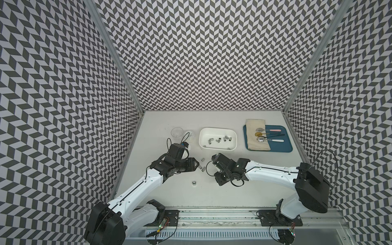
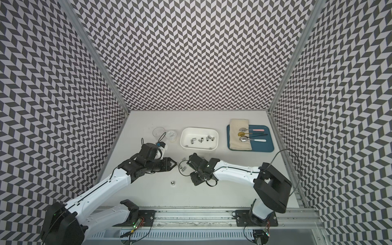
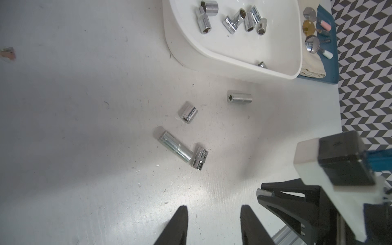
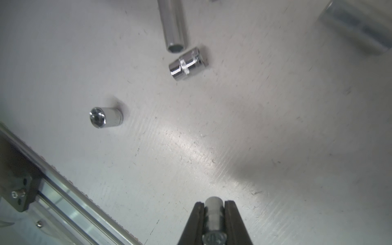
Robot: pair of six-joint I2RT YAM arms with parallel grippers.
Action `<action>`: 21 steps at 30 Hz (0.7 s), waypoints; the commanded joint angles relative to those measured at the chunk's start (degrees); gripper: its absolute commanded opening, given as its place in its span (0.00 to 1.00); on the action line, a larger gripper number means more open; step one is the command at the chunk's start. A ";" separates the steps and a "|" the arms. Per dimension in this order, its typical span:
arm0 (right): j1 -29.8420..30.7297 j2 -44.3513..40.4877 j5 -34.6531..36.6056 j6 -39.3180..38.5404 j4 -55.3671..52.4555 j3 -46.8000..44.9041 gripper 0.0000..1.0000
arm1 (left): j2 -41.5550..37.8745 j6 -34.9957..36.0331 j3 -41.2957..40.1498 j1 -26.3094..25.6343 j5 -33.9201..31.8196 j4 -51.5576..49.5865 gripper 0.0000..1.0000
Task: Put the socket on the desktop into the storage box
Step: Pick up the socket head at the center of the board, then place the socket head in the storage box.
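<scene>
My right gripper (image 4: 214,204) is shut on a small chrome socket (image 4: 213,210), held a little above the desktop (image 1: 169,191); the left wrist view shows the same held socket (image 3: 262,193). Several sockets lie loose between the arms: a long one (image 3: 175,148) touching a short one (image 3: 200,158), two more further off (image 3: 188,114) (image 3: 239,96), and one standing upright (image 1: 193,183). My left gripper (image 3: 214,209) is open and empty, just left of the loose sockets (image 1: 202,168). The white storage box (image 1: 217,128), behind them, holds several sockets.
A clear plastic cup (image 1: 177,132) and a clear lid (image 1: 189,135) stand at the back left. A blue tray (image 1: 282,147) with a beige cloth (image 1: 255,135) and spoons sits at the back right. Chevron walls enclose three sides; a metal rail (image 1: 212,214) runs along the front edge.
</scene>
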 commanded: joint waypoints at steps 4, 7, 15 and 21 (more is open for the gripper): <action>-5.86 -1.82 0.44 -2.90 0.74 4.85 0.18 | -2.05 -1.40 -1.10 2.69 -0.36 1.08 0.44; -9.47 -1.19 -0.31 -4.10 0.93 7.33 0.18 | -2.35 -1.41 -1.21 3.63 0.17 1.70 0.44; -17.77 3.70 -1.69 -6.41 1.18 15.25 0.18 | -2.00 -1.93 -1.23 4.96 1.09 3.66 0.44; -22.73 10.10 -2.03 -6.96 1.40 21.03 0.18 | -1.46 -1.99 -1.39 5.48 1.75 4.68 0.44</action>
